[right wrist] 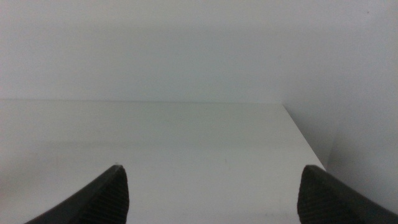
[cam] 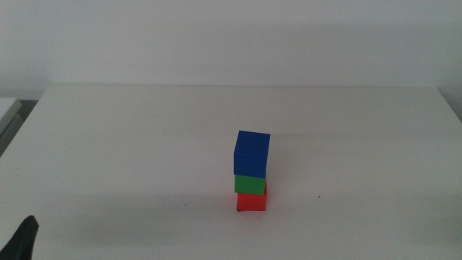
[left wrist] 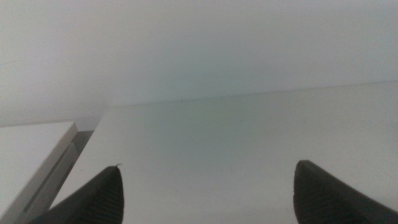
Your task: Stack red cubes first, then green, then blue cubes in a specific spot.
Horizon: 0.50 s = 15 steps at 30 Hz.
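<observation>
Overhead, a plain white table point(cam: 130, 144) fills most of the middle view, matte and evenly lit, with its far edge meeting a bare white wall point(cam: 231, 36). At the far left a second pale surface point(cam: 7, 108) sits just beside the table's corner, and the left wrist view shows it as a separate white panel with a dark gap between the two.

Near the table's centre stands a stack of three cubes. The red cube point(cam: 251, 201) rests on the table, the green cube point(cam: 250, 184) sits on top of it, and the blue cube point(cam: 252, 153) tops the stack. All three have plain matte faces; the blue one looks a little larger and overhangs the green slightly. A thin dark mark shows at the red cube's lower left corner, and a tiny black speck point(cam: 318, 197) lies on the table to the right of the stack.

The left gripper point(left wrist: 208, 193) waits at the lower left edge of the middle view, jaws spread wide over bare tabletop. The right gripper point(right wrist: 211, 193) is out of the middle view; its jaws are likewise parted, with nothing between them.
</observation>
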Motion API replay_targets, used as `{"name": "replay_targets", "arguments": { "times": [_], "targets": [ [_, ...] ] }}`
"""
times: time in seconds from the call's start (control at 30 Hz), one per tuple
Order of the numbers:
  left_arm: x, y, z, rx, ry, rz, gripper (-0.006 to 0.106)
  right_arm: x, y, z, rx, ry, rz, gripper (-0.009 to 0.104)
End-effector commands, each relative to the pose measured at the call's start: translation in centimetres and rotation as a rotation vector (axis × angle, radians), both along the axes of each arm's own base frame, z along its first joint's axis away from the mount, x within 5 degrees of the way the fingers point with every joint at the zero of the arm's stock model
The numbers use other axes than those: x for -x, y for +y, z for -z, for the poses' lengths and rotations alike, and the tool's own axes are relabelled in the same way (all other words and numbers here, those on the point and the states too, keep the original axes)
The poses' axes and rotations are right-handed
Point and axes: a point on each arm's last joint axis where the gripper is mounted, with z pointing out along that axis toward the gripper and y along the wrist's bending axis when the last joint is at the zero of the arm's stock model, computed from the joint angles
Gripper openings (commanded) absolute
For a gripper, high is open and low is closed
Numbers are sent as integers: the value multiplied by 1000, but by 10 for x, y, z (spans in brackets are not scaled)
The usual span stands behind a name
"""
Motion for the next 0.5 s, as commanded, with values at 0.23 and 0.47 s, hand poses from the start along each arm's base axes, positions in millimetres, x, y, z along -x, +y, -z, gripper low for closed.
{"name": "replay_targets", "arguments": {
  "times": [0.23,0.47],
  "targets": [
    [0,1,-1,-22,-24,-6,93,0,0,2,-32,-12,4,84],
    [0,1,-1,-29,-24,-7,93,0,0,2,-32,-12,4,84]
  ]
}}
